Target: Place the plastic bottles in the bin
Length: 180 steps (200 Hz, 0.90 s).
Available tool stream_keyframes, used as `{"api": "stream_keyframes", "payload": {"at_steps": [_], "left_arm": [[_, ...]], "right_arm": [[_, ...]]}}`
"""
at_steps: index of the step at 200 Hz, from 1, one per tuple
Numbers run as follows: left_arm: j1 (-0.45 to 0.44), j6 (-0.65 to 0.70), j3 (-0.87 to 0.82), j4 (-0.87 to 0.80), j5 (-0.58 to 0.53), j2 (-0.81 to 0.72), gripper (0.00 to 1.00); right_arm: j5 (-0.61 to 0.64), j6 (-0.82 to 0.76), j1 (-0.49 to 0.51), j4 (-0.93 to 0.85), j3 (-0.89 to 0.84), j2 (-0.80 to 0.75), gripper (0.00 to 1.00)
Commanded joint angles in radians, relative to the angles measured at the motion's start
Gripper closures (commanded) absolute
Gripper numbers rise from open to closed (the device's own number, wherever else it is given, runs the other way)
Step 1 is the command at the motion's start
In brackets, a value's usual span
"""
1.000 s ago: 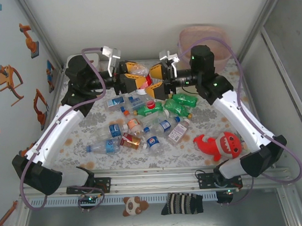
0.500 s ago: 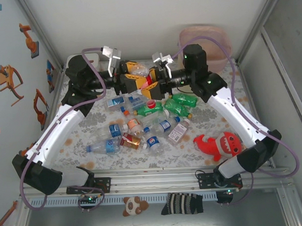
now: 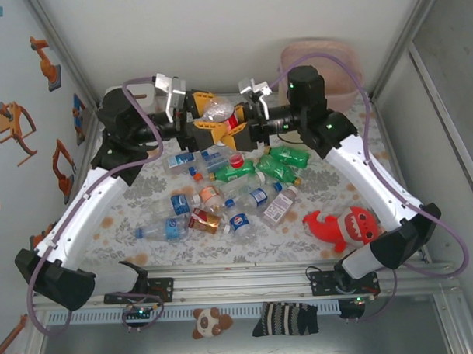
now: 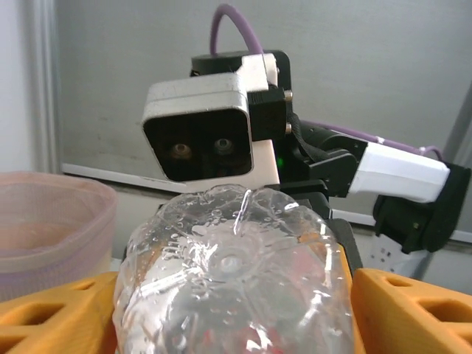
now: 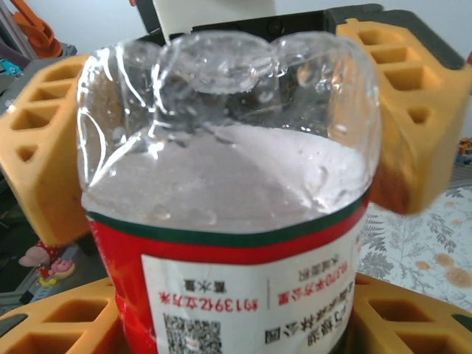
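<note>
Floral tabletop (image 3: 285, 241), pale walls. Small plastic bottles (image 3: 222, 201) litter its centre, with the beige round bin (image 3: 321, 54) at 1 o'clock. At 12 o'clock, left fingers (image 4: 51, 310) release and right fingers (image 5: 59, 324) clench a clear red-labelled plastic bottle (image 3: 219, 111).

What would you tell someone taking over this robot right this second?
Left gripper: letting go of the base end of the held bottle, a clear one with a red label, raised over the table's far side.
Right gripper: shut on the same bottle's labelled part; it looks like a hand-over.
Bin: far right corner; contents can't be made out.
Done: nothing visibly binned.
Left: bin this bottle, then the loose bottles lying mid-table. Leave the red shark toy.
</note>
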Motion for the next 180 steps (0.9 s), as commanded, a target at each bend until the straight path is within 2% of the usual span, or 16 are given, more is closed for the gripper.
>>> {"api": "stream_keyframes", "payload": {"at_steps": [1, 33, 74, 137, 180], "left_arm": [[0.024, 0.065, -0.030, -0.042, -0.125, -0.077, 0.17], [0.079, 0.082, -0.099, -0.070, -0.275, -0.155, 0.13], [0.118, 0.059, -0.164, -0.088, -0.360, -0.195, 0.13], [0.125, 0.044, -0.217, -0.116, -0.408, -0.201, 0.14], [0.125, 0.037, -0.238, -0.109, -0.417, -0.199, 0.14]], "right_arm": [[0.042, 0.009, -0.025, -0.014, 0.029, -0.021, 0.46], [0.177, 0.030, -0.093, -0.025, 0.038, -0.045, 0.46], [0.431, 0.063, -0.214, -0.039, 0.082, -0.044, 0.47], [0.864, 0.081, -0.372, -0.104, 0.254, 0.088, 0.47], [1.049, 0.078, -0.443, -0.130, 0.376, 0.230, 0.47]]}}
